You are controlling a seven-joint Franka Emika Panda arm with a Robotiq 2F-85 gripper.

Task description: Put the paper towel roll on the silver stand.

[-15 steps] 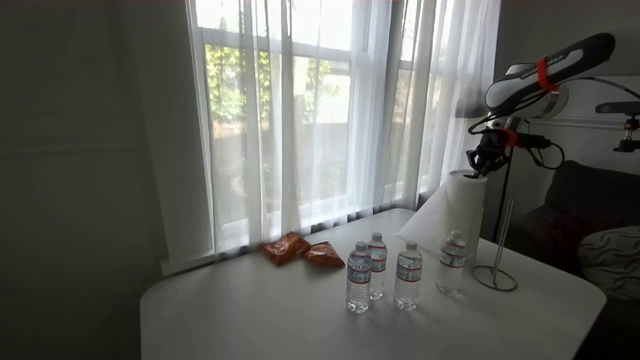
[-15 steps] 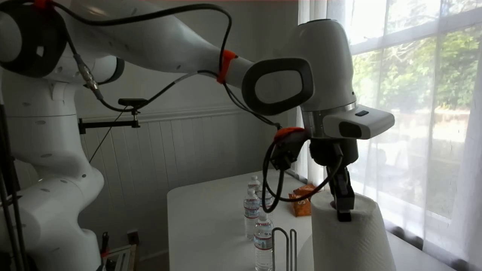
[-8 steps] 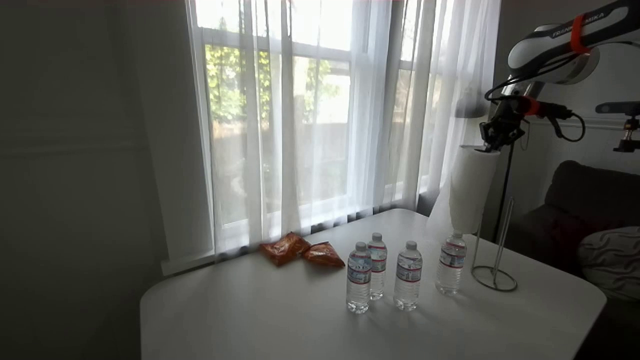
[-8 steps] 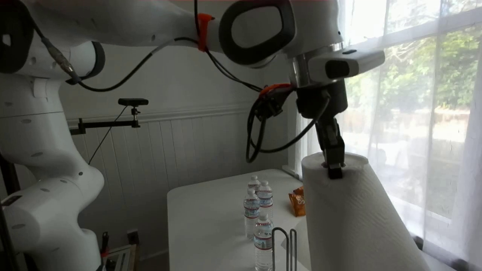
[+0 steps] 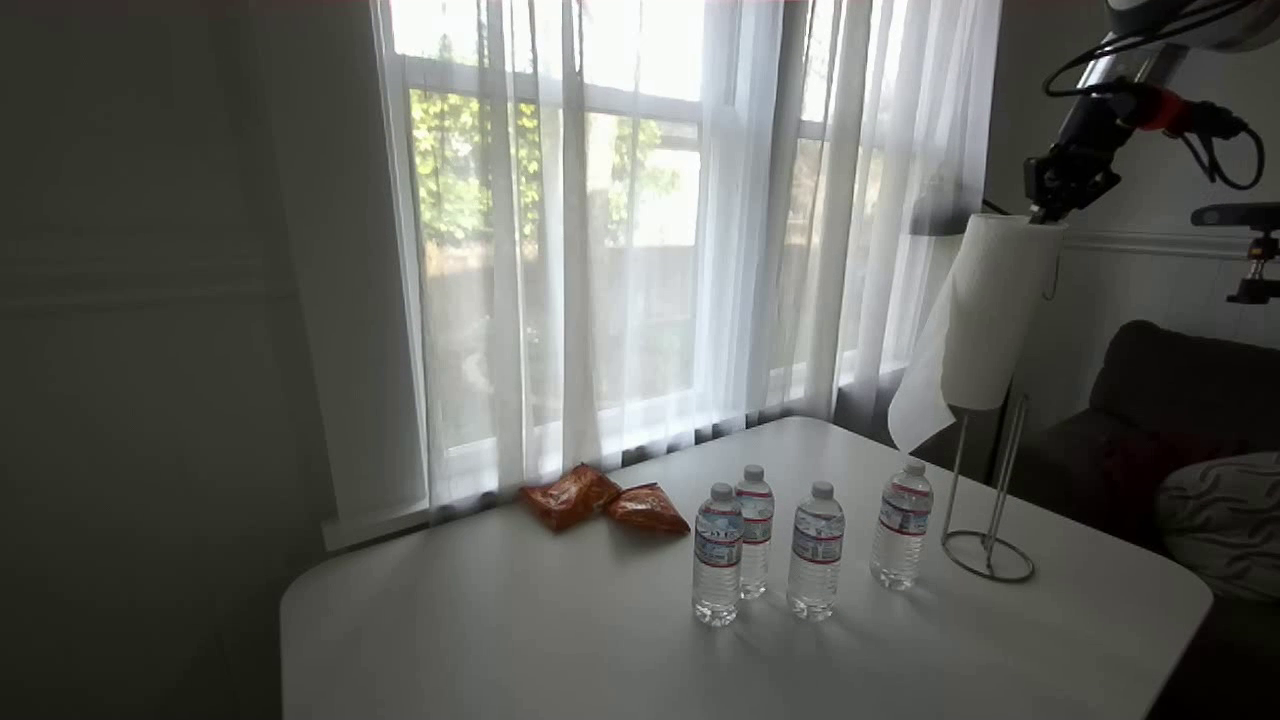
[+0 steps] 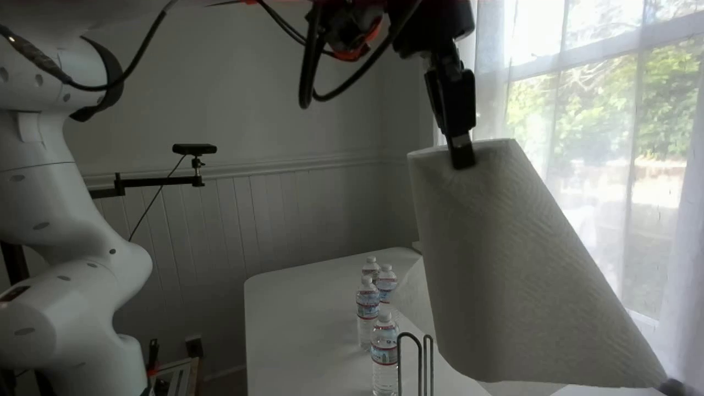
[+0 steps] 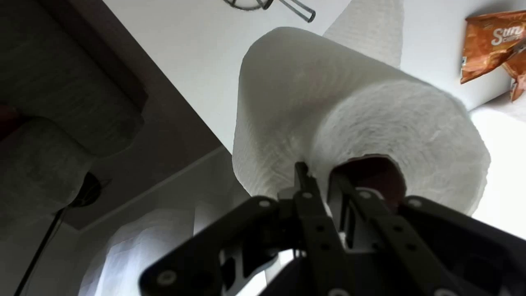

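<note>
My fingers [image 7: 309,201] grip the paper towel roll [image 7: 349,107], one inside the core, one outside. It hangs tilted near the silver stand [image 5: 992,540]. Of four capped water bottles [image 5: 902,535] on the tabletop [image 5: 520,630], fill unclear, one is just beside the stand; farthest from it I see two orange chip bags [image 5: 570,497], contents hidden.

Pincer [image 7: 321,174] ptg dn, sl. tilted, jaws clamped.

In an exterior view, the white paper towel roll [image 5: 1000,312] hangs tilted toward half past twelve, loose sheet [image 5: 920,400] drooping toward seven, and at the roll's six o'clock the ring-based silver wire stand [image 5: 998,505] rises upright.
</note>
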